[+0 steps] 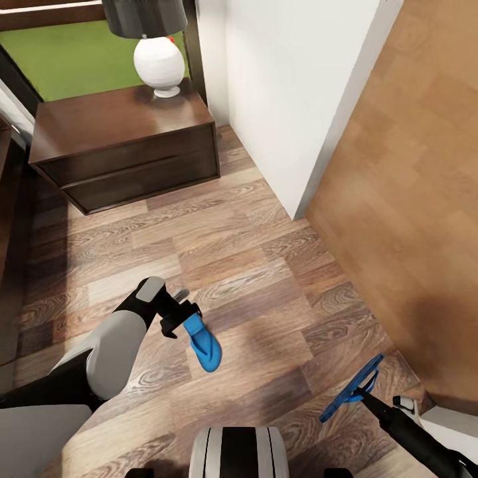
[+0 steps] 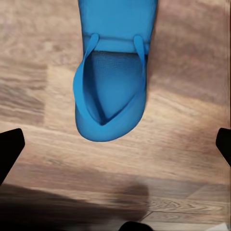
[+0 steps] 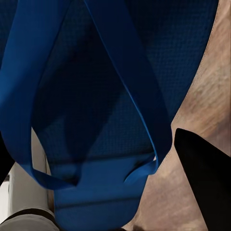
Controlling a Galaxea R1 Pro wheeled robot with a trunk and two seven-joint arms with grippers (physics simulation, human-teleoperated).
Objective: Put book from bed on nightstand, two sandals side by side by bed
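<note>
One bright blue sandal [image 1: 204, 345] lies flat on the wood-plank floor, straps up. My left gripper [image 1: 182, 320] hangs just over its toe end, open; in the left wrist view the sandal [image 2: 113, 91] lies beyond the widely spread dark fingertips [image 2: 9, 147], untouched. The second sandal [image 1: 352, 388] is lifted off the floor and tilted on edge, with my right gripper [image 1: 365, 398] shut on it. Its sole and straps [image 3: 96, 110] sit close up in the right wrist view. A dark-brown nightstand [image 1: 126, 149] with two drawers stands ahead at the left. The book is out of view.
A white-based lamp [image 1: 159, 63] with a dark shade stands on the nightstand. A white wall corner [image 1: 299, 113] juts in at the right of the nightstand, and a light-brown door [image 1: 411, 199] lies beyond it. A dark wooden edge [image 1: 8, 219] runs down the far left.
</note>
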